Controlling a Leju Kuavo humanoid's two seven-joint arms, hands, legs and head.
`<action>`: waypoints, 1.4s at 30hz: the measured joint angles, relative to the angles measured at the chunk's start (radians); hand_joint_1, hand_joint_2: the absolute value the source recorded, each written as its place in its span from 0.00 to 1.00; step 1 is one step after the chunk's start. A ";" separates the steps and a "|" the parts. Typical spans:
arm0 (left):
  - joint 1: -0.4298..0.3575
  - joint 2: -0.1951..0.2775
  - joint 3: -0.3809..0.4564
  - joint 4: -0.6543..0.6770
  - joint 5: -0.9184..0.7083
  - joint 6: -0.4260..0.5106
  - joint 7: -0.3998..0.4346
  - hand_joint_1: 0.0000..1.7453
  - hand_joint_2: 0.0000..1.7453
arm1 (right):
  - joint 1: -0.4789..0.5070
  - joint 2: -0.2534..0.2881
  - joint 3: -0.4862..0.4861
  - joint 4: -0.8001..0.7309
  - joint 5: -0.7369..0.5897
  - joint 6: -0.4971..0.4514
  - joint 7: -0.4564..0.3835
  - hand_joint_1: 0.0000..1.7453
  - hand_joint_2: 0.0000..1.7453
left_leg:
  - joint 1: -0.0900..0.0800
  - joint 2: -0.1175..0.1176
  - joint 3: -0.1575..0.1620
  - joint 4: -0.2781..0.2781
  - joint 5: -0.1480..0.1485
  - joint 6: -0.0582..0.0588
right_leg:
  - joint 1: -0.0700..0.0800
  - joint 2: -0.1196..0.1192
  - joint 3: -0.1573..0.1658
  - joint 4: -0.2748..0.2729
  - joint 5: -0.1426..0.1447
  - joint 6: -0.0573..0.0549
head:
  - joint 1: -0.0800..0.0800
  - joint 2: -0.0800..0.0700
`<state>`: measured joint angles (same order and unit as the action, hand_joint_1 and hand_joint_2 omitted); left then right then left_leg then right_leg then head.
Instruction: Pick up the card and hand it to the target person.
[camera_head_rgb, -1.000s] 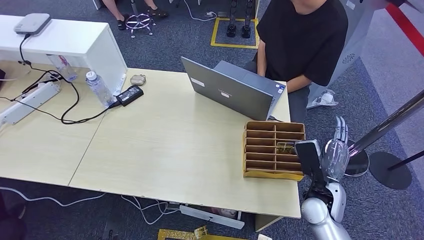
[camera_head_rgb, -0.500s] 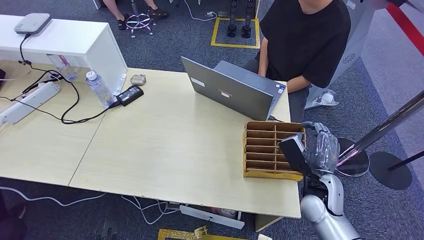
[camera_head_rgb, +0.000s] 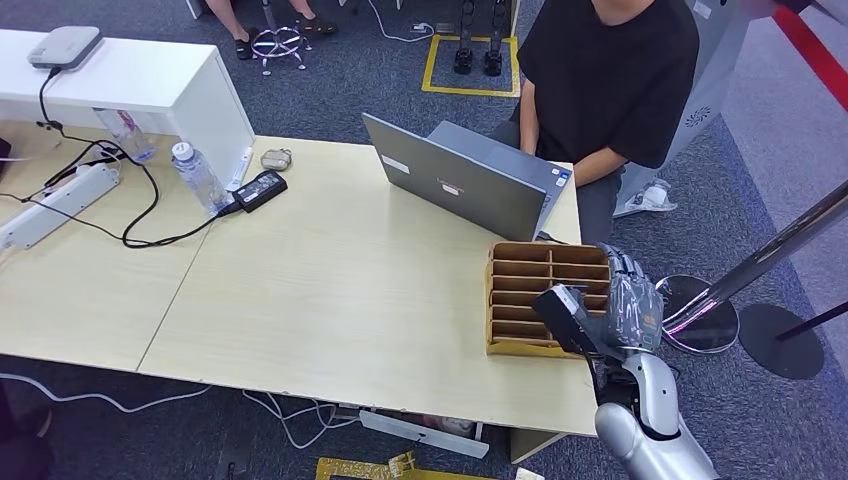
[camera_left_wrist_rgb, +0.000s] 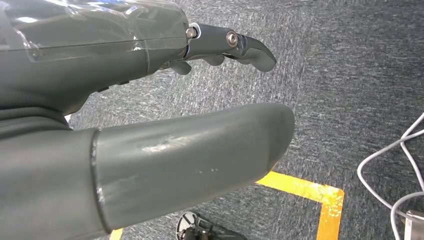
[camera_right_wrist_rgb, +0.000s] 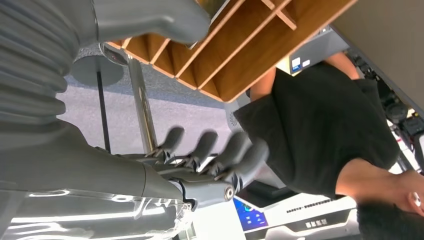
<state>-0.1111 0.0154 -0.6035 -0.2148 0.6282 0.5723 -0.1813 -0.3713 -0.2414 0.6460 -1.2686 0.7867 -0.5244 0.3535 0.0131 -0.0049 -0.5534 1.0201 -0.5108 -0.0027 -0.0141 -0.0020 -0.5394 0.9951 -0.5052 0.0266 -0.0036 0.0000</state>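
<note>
While a person in a black shirt (camera_head_rgb: 610, 80) sits behind an open laptop (camera_head_rgb: 465, 185) at the far edge of a pale wooden table (camera_head_rgb: 330, 290), the robot's right hand (camera_head_rgb: 625, 305) reaches over the near right corner of a wooden divided organizer (camera_head_rgb: 520, 285). Its fingers (camera_right_wrist_rgb: 215, 150) are spread apart and hold nothing, the thumb (camera_right_wrist_rgb: 150, 17) lying over the compartments. The card cannot be made out; it may sit in a slot under the hand. Seen from the left wrist, the left hand (camera_left_wrist_rgb: 165, 90) hangs above grey carpet (camera_left_wrist_rgb: 350, 75), fingers loosely parted, holding nothing. A water bottle (camera_head_rgb: 197, 176) and power strip (camera_head_rgb: 55, 205) lie at the table's left.
</note>
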 joint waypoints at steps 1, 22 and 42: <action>0.000 -0.001 0.000 0.000 0.001 0.000 0.000 0.00 0.00 | 0.000 -0.001 0.004 0.000 0.001 0.004 0.002 0.29 1.00 | 0.000 0.000 0.000 0.000 0.000 0.000 | 0.000 0.000 0.000 0.000 0.000 0.000 | 0.000 0.000; 0.000 -0.010 -0.001 0.000 0.022 0.001 0.003 0.00 0.00 | -0.009 -0.002 0.060 0.012 0.029 0.031 0.020 0.56 1.00 | 0.000 0.000 0.000 0.000 0.000 0.000 | 0.000 0.000 0.000 0.000 0.000 0.000 | 0.000 0.000; 0.000 -0.010 -0.002 0.000 0.041 -0.001 -0.001 0.00 0.00 | -0.055 -0.002 0.097 0.088 0.026 0.052 0.029 0.43 1.00 | 0.000 0.000 0.000 0.000 0.000 0.000 | 0.000 0.000 0.000 0.000 0.000 0.000 | 0.000 0.000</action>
<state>-0.1110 0.0050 -0.6050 -0.2148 0.6697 0.5715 -0.1821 -0.4261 -0.2435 0.7426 -1.1809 0.8126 -0.4723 0.3828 0.0133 -0.0050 -0.5536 1.0200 -0.5107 -0.0028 -0.0140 -0.0022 -0.5394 0.9952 -0.5052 0.0266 -0.0035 0.0000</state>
